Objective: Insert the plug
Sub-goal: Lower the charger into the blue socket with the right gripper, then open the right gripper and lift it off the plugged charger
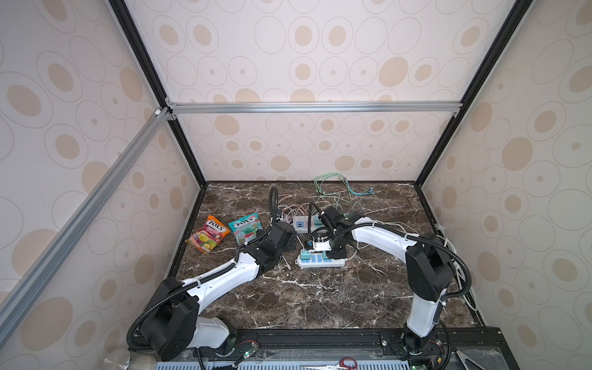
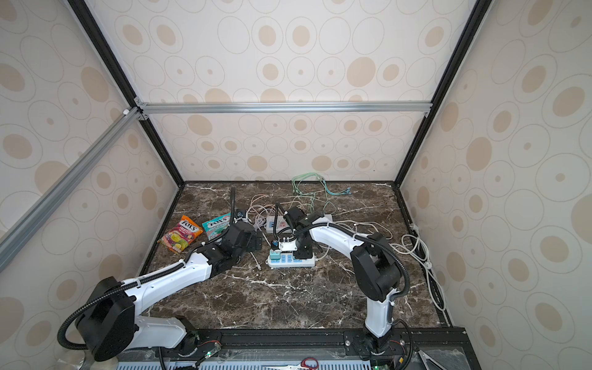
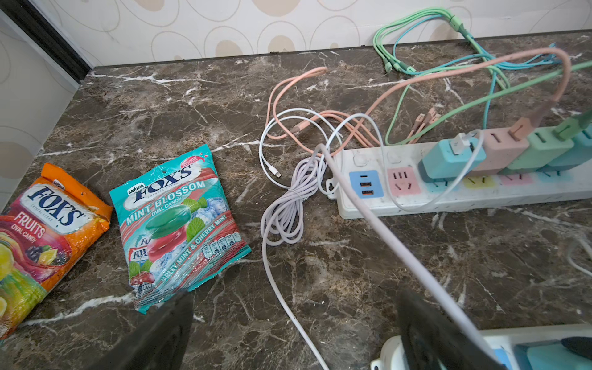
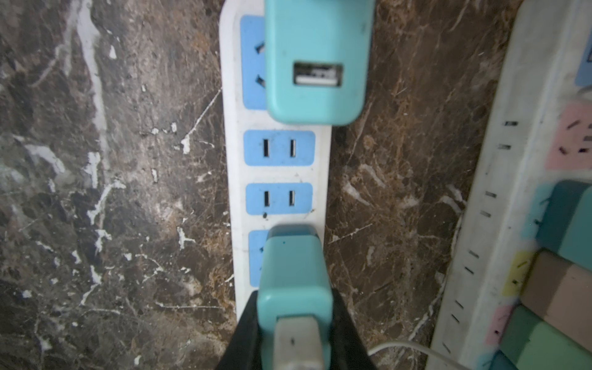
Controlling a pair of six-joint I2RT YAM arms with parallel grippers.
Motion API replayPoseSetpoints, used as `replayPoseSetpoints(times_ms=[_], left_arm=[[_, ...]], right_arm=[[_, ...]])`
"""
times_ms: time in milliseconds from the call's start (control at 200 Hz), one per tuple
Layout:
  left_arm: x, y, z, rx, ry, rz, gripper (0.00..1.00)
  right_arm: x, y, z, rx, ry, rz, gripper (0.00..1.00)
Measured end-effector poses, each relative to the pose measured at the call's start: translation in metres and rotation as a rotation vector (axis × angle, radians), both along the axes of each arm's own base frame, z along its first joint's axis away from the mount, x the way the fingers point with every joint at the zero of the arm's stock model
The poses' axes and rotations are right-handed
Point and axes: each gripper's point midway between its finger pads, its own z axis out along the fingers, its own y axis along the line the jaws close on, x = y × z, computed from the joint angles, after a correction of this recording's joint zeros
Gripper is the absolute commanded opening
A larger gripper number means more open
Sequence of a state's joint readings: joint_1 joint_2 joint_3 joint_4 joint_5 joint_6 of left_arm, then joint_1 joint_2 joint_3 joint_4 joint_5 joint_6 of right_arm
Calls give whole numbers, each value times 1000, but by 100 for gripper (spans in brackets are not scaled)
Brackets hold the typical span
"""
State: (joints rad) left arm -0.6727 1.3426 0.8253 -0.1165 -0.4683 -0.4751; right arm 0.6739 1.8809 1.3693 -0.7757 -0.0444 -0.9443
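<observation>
Top view, frame centre: right gripper [image 1: 335, 254] down on white power strip [image 1: 321, 263], left gripper [image 1: 292, 241] just beside. Left wrist: jaws wide apart. Right wrist: jaws clamp teal plug [image 4: 294, 282] — long axis upright, prong end down at strip's end socket.

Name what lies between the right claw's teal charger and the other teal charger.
Between the held teal charger and the other teal charger: two empty blue two-slot sockets of the power strip, in the right wrist view.
</observation>
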Motion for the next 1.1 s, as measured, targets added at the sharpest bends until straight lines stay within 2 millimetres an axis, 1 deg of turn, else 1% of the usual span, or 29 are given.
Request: replayPoseSetpoints(times_ms=[75, 205, 275, 330, 400, 430, 485, 510, 530, 540, 550, 560, 565, 570, 580, 720, 795, 930, 1020, 1100], left_arm=[[0, 1, 2, -1, -7, 5, 98], [0, 2, 9, -9, -22, 8, 98], [-1, 3, 12, -15, -32, 10, 98], [-1, 3, 14, -18, -36, 11, 98], [-1, 3, 15, -18, -38, 11, 98], [-1, 3, 15, -18, -38, 12, 98], [-1, 4, 15, -18, -38, 12, 98], [-1, 4, 15, -17, -38, 12, 98], [-1, 4, 14, -17, -38, 13, 98], [-1, 4, 14, -17, -39, 13, 98], [-1, 4, 14, -16, -38, 14, 98], [-1, 4, 14, -16, -38, 14, 98], [-1, 4, 14, -16, -39, 14, 98], [-1, 4, 14, -16, -39, 14, 98], [-1, 4, 14, -16, -39, 14, 98], [-5, 10, 13, -10, -46, 25, 98], [-6, 13, 15, -13, -54, 32, 98], [-5, 21, 21, -28, -79, 56, 98], [-4, 30, 23, -35, -86, 85, 98], [-2, 41, 23, -41, -90, 117, 98]], right_arm=[[0, 0, 0, 2, 1, -12, 0], [-1, 1, 1, 16, -1, -30, 12], [-1, 2, 3, 25, 2, -39, 20], [0, 4, 7, 36, -1, -44, 31], [0, 5, 9, 45, 2, -57, 40], [-2, 5, 5, 43, 15, -59, 44], [-8, 3, -8, 24, 55, -57, 53], [-10, 3, -9, 26, 69, -62, 57], [-11, 3, -9, 28, 75, -67, 62], [-12, 3, -9, 27, 78, -68, 67], [-13, 3, -9, 27, 82, -60, 75], [-14, 2, -9, 25, 89, -68, 90], [-15, 2, -9, 26, 92, -72, 95], [-15, 2, -9, 26, 93, -73, 98], [-16, 2, -9, 25, 97, -67, 100], [-27, -4, -8, 22, 154, -77, 100], [-30, -7, -2, 32, 170, -84, 99], [-33, -14, 21, 69, 161, -94, 99], [-35, -19, 38, 100, 148, -94, 100], [-39, -28, 49, 118, 150, -101, 99]])
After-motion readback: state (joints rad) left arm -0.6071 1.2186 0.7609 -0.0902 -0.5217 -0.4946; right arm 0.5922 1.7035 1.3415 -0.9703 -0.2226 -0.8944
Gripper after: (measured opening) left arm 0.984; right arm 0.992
